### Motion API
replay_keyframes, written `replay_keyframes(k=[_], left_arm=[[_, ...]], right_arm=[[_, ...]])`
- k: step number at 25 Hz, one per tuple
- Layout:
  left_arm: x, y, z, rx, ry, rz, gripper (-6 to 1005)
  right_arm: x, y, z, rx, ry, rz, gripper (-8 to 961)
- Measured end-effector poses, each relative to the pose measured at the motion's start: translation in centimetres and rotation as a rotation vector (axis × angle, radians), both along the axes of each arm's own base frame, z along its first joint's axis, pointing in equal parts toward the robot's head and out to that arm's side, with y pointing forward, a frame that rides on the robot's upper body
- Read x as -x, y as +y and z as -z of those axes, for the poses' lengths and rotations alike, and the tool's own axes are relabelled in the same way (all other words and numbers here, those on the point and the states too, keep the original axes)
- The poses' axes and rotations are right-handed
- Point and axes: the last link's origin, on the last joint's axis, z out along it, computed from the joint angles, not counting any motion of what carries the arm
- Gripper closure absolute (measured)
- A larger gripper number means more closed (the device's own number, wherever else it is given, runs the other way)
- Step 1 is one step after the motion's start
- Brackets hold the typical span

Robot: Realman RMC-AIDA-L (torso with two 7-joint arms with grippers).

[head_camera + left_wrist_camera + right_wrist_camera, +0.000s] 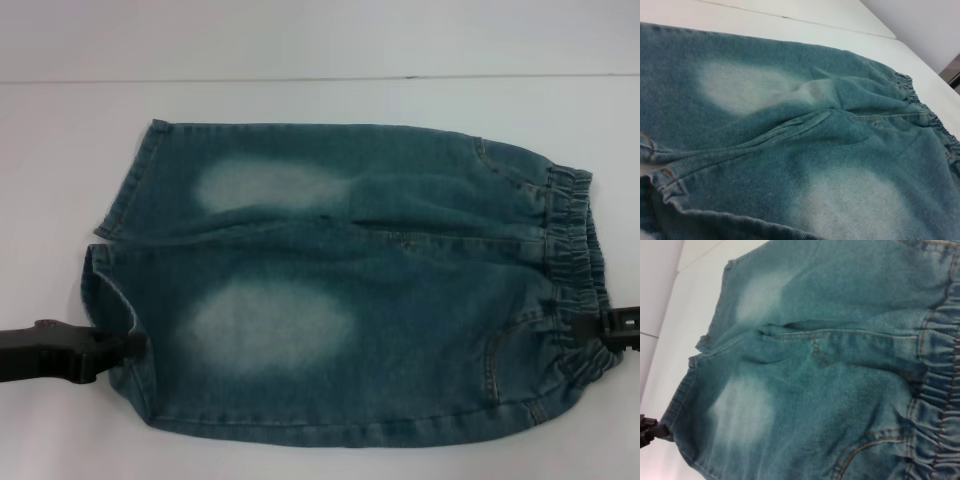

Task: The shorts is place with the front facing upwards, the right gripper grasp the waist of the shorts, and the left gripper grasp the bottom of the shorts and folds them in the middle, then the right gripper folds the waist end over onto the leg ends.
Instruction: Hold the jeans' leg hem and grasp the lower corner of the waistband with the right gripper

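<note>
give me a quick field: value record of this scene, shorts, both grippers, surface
shorts: blue-green denim, laid flat, front up, two pale faded patches on the thighs
waist: gathered elastic band, on the robot's right
leg ends: on the robot's left
left gripper: at the hem of the nearer leg, touching the cloth
right gripper: at the nearer part of the waist, only its tip in the head view
fold: not yet made
table: white

surface: white table (60, 130) | backdrop: plain pale wall (320, 35) | light: even
</note>
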Motion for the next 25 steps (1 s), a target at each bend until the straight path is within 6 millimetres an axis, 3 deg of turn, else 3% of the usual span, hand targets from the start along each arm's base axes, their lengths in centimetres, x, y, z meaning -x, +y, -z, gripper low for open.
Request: replay_keyframes(k=[19,25], left_arm=[[-0.04,-0.01,0.08,0.002,-0.001,0.001,971],[-0.05,-0.01,0.09,0.002,-0.001,0.001,971]], right_arm=[[-0.67,-0.21,0.25,0.012,-0.044,0.014,7],[-0.05,-0.16,0.34,0.024,-0.015,0.003,8]])
